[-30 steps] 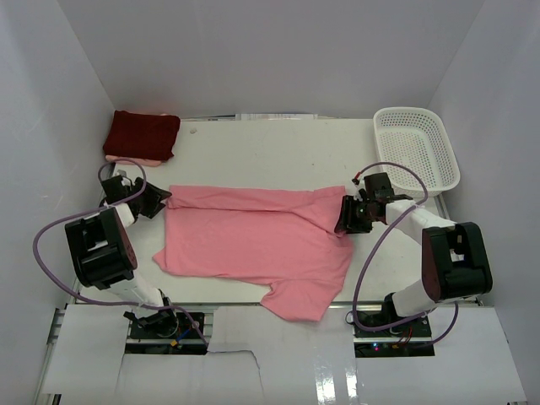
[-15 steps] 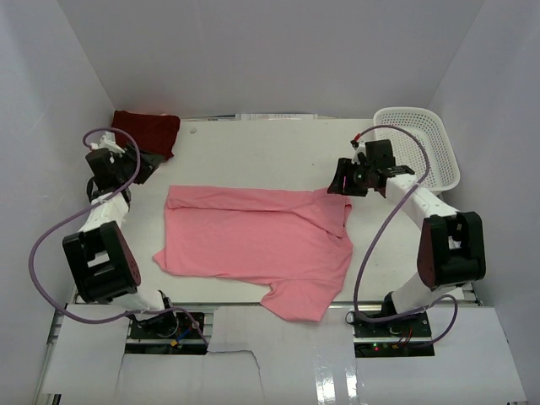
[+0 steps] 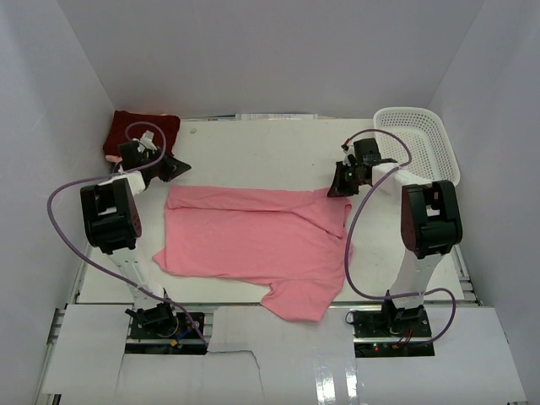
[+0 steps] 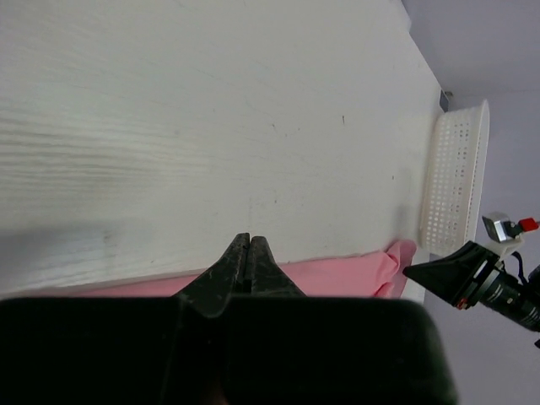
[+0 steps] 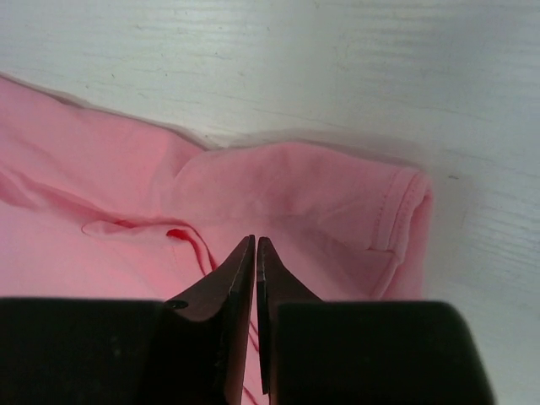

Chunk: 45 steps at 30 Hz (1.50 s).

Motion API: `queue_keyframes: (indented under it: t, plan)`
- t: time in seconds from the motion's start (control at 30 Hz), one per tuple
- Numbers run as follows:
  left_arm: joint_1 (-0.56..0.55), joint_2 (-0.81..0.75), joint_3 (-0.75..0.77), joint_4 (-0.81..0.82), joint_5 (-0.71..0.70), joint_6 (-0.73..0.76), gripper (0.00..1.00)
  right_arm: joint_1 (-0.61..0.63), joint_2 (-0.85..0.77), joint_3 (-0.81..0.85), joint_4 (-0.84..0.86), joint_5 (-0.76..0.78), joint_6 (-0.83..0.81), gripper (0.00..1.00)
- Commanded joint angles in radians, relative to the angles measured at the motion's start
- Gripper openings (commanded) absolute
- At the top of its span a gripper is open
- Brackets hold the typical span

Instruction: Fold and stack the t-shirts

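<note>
A salmon pink t-shirt (image 3: 253, 240) lies spread flat across the middle of the table, one sleeve hanging toward the near edge. A dark maroon t-shirt (image 3: 143, 132) sits folded at the back left corner. My left gripper (image 3: 175, 166) is shut with nothing in it, just behind the pink shirt's back left corner; its wrist view shows its tips (image 4: 250, 239) over bare table with the pink t-shirt (image 4: 337, 274) behind them. My right gripper (image 3: 337, 186) hangs shut and empty over the back right sleeve, its tips (image 5: 255, 241) above the pink t-shirt (image 5: 295, 190).
A white mesh basket (image 3: 418, 145) stands at the back right, also in the left wrist view as the basket (image 4: 456, 181). White walls enclose the table on three sides. Purple cables loop beside both arms.
Both grippers have gone from open to shut. The left one swung from beside the maroon shirt toward the pink shirt's back left corner. The right one moved back toward the far wall.
</note>
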<state>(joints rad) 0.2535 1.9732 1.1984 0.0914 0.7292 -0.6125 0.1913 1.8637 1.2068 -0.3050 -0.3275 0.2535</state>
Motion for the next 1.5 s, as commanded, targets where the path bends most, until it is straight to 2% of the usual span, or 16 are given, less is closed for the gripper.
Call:
queue_keyframes:
  t: [0.0,0.33,0.5,0.93,1.2,1.47]
  plan:
    - [-0.034,-0.016,0.061,-0.021,0.042,0.062,0.0,0.002,0.014,0.05,-0.006,0.022,-0.019,0.09]
    - [-0.063,0.023,0.09,-0.074,0.053,0.111,0.0,0.002,0.077,0.076,-0.026,0.073,-0.022,0.08]
    - [-0.063,-0.025,0.049,-0.151,0.01,0.16,0.0,0.002,0.114,0.099,-0.04,0.087,-0.02,0.08]
    - [-0.069,-0.108,-0.04,-0.197,-0.008,0.204,0.0,0.004,0.155,0.114,-0.033,0.077,-0.017,0.08]
    - [-0.082,-0.103,-0.04,-0.249,-0.046,0.237,0.0,0.004,0.155,0.119,-0.039,0.073,-0.016,0.08]
    - [-0.094,-0.028,0.006,-0.294,-0.096,0.249,0.0,0.004,0.17,0.142,-0.048,0.08,-0.017,0.08]
